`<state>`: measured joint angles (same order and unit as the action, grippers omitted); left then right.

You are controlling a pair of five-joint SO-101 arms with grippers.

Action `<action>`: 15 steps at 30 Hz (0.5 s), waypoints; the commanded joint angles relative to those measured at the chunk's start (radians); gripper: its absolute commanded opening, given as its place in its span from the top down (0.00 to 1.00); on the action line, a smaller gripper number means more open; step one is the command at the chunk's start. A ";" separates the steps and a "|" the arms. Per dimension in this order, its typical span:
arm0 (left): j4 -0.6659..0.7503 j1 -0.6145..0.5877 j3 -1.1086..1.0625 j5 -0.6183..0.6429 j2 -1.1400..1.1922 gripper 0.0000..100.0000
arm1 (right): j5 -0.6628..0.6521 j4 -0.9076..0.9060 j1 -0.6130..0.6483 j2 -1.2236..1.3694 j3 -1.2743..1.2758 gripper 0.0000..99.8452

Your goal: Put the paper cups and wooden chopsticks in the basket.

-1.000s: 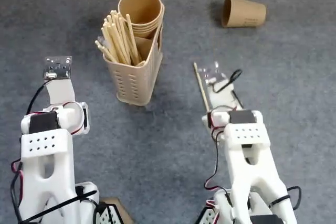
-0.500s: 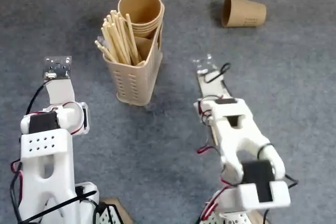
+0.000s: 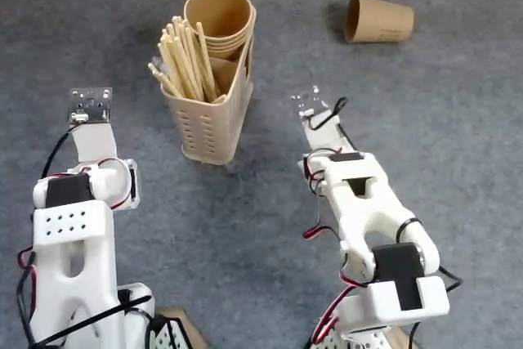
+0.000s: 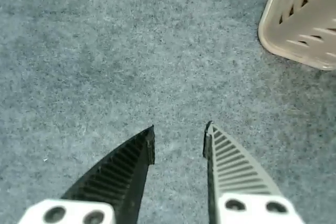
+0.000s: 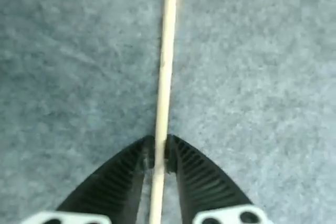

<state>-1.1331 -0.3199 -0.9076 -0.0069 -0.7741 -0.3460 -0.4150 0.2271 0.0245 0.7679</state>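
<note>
R gripper (image 5: 160, 153), jaws pinched on a chopstick (image 5: 167, 66), has come down to the table surface; L gripper (image 4: 178, 139) hangs part-open, empty.

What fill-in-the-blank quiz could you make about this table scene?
The right pincer is shut on a ____.
The left pincer is ____, holding nothing.
The cup outside the basket lies on its ____.
Missing words: chopstick; open; side.
</note>
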 commanded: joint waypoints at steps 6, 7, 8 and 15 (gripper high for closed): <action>0.014 -0.007 0.002 -0.003 -0.027 0.82 | 0.015 0.176 -0.096 -0.265 -0.025 0.97; 0.014 -0.007 0.002 -0.003 -0.027 0.82 | 0.048 0.251 -0.105 -0.328 -0.025 0.97; 0.014 -0.007 0.002 -0.003 -0.027 0.82 | 0.087 0.325 -0.110 -0.395 -0.025 0.99; 0.014 -0.007 0.004 -0.003 -0.027 0.82 | 0.221 0.506 -0.004 -0.756 0.019 1.00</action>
<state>-1.1331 -0.3199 -0.9076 -0.0069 -0.7741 -0.1634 0.0069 0.1642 -0.5815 0.7864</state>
